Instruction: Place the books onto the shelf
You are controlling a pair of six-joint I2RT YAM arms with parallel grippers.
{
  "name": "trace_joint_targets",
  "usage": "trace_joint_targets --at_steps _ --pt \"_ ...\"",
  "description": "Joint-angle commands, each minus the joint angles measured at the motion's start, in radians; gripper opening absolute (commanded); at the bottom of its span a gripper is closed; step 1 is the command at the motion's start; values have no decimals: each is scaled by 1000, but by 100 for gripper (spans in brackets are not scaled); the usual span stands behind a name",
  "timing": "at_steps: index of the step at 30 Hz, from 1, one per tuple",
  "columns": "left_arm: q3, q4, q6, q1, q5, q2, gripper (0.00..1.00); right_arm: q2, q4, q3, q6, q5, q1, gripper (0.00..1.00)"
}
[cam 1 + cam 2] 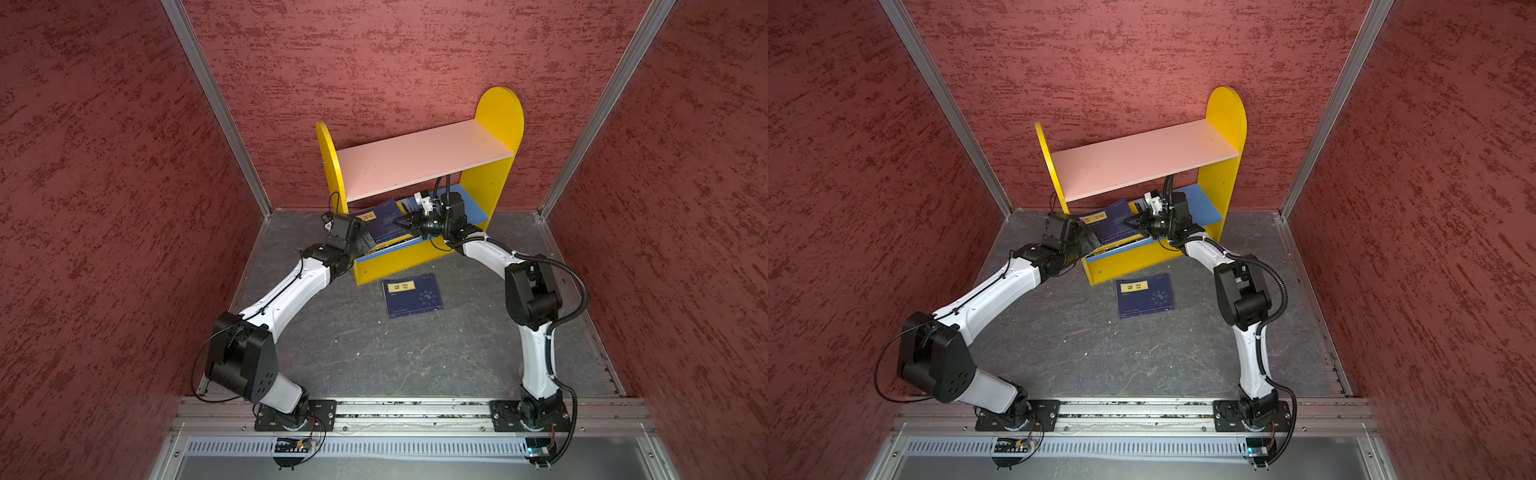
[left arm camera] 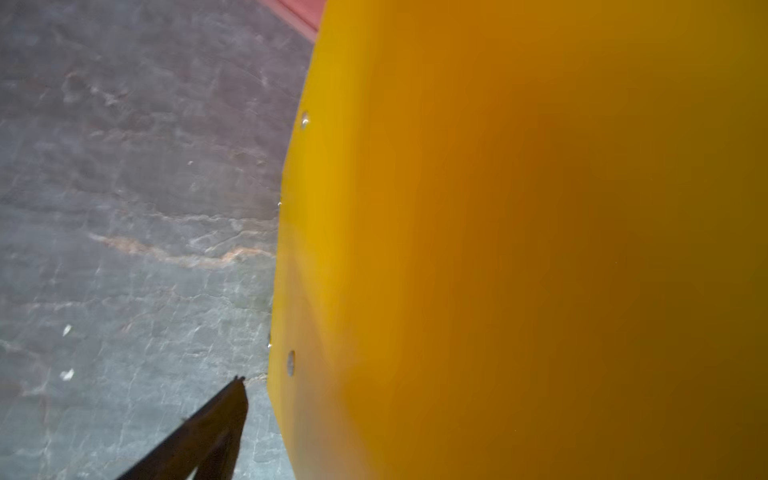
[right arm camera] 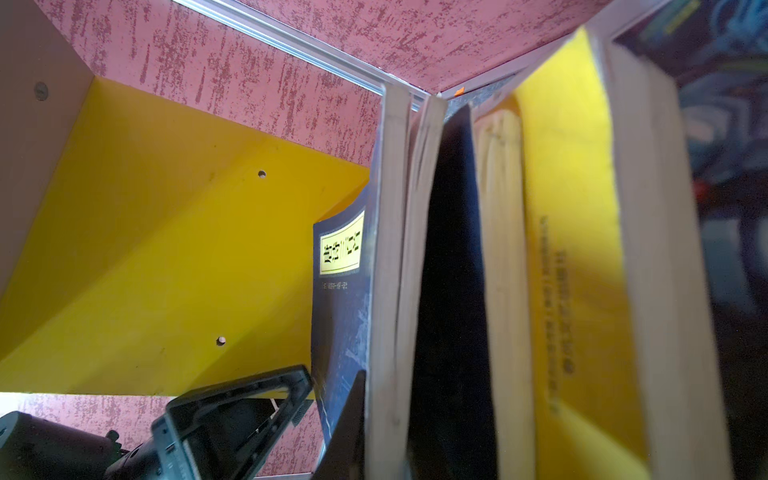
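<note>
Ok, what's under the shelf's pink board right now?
Books lie flat on the blue board, a navy book on top, the right claw beside it; a yellow book under it. The pink board hides the rear of that tier, so I cannot count them.

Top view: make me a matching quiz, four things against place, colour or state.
Things:
1 upper board
2 lower board
3 loose navy book
4 left gripper

Descriptions:
a open, at the left end of the shelf
b flat on the floor, in front of the shelf
c pale pink
d blue, books lying flat on it

Pairs: 1-c, 2-d, 3-b, 4-a
</note>
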Motion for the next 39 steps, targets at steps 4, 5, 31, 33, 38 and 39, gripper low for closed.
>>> trace_joint_targets --at_steps 4,5,31,33,38,39 --pt "49 -128 -56 -14 -69 64 99 -19 -62 54 -63 18 20 17" --pt "54 -137 -59 -16 -70 70 100 -20 -73 59 -67 23 18 19" --pt "51 -112 -47 -22 -21 76 99 -63 -534 265 -330 428 27 40" --pt "48 -96 -38 -22 -10 69 99 -65 -516 262 -353 385 35 41" --pt "41 -65 -29 -19 14 57 99 -87 -499 217 -398 339 47 54" --pt "41 -64 -29 -19 20 56 99 -103 -489 189 -402 342 48 56"
